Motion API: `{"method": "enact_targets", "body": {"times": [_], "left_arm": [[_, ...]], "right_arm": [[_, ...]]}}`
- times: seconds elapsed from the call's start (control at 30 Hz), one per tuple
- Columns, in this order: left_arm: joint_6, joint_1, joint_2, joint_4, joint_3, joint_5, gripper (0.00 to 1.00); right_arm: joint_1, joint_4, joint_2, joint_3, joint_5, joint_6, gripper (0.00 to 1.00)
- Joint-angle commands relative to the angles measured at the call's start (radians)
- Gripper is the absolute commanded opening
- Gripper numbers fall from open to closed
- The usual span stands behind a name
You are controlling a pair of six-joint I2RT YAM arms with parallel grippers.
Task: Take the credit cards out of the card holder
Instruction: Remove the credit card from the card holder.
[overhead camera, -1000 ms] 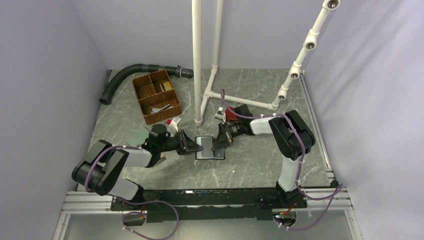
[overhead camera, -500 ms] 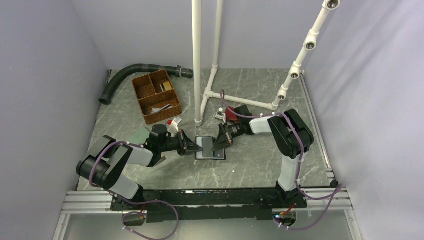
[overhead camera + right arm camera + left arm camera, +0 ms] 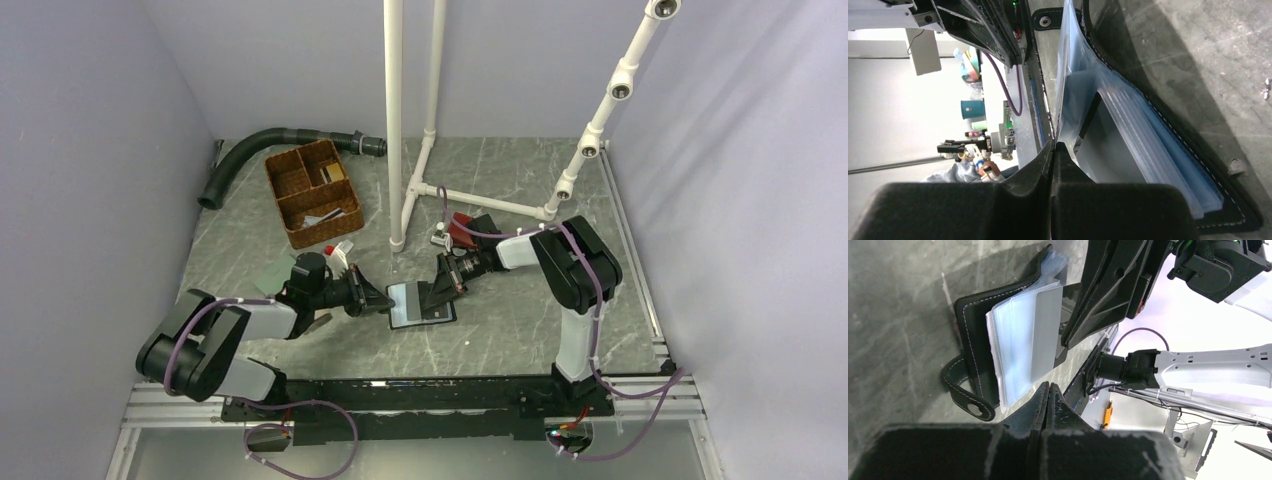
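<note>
The card holder (image 3: 412,306) lies open on the table between my two grippers. In the left wrist view it (image 3: 972,335) is black leather with white stitching, a snap strap (image 3: 968,399) and a stack of clear bluish sleeves (image 3: 1023,340). My left gripper (image 3: 385,300) (image 3: 1049,386) is shut and empty, its tips just off the holder's left edge. My right gripper (image 3: 438,290) (image 3: 1053,144) is shut, tips meeting at the edge of one raised clear sleeve (image 3: 1068,75); whether it pinches that sleeve is unclear. The credit cards are hidden.
A brown wicker basket (image 3: 312,192) and a black hose (image 3: 270,140) sit at the back left. A white pipe frame (image 3: 395,120) stands behind the holder. A red wallet (image 3: 463,228) lies beside the right arm, and a greenish flat item (image 3: 270,275) beside the left arm.
My left gripper has closed fully and drawn back a little to the left. The card holder has shifted and turned slightly toward the near side. The right gripper stays shut on the holder's right half.
</note>
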State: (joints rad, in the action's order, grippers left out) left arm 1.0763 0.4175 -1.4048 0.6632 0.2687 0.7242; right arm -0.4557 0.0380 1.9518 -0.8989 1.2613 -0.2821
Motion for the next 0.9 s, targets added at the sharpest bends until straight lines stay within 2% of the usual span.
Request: {"method": "enact_targets", "body": {"times": [0.0, 0.07, 0.2, 0.43, 0.6, 0.73, 0.77, 0.87], "left_arm": [[-0.072, -0.011, 0.05, -0.139, 0.013, -0.024, 0.08], [-0.092, -0.011, 0.072, -0.202, 0.025, -0.036, 0.19], [-0.129, -0.013, 0.127, -0.294, 0.042, -0.066, 0.29], [-0.134, -0.013, 0.134, -0.309, 0.063, -0.062, 0.32], [-0.147, -0.013, 0.165, -0.337, 0.094, -0.066, 0.32], [-0.179, -0.013, 0.232, -0.431, 0.132, -0.12, 0.34], [-0.191, -0.013, 0.251, -0.47, 0.144, -0.139, 0.35], [-0.206, -0.013, 0.313, -0.549, 0.174, -0.21, 0.49]], "right_arm": [[-0.001, 0.008, 0.0, -0.025, 0.014, 0.036, 0.0], [-0.001, 0.012, -0.005, -0.026, 0.018, 0.041, 0.0], [0.0, 0.055, -0.02, -0.034, -0.007, 0.081, 0.0], [0.013, 0.2, -0.066, -0.058, -0.193, 0.183, 0.0], [0.044, 0.203, -0.123, -0.022, -0.19, 0.196, 0.0], [0.068, 0.206, -0.204, 0.01, -0.178, 0.225, 0.0], [0.073, 0.205, -0.222, 0.018, -0.172, 0.234, 0.0], [0.078, 0.194, -0.261, 0.045, -0.167, 0.241, 0.0]]}}
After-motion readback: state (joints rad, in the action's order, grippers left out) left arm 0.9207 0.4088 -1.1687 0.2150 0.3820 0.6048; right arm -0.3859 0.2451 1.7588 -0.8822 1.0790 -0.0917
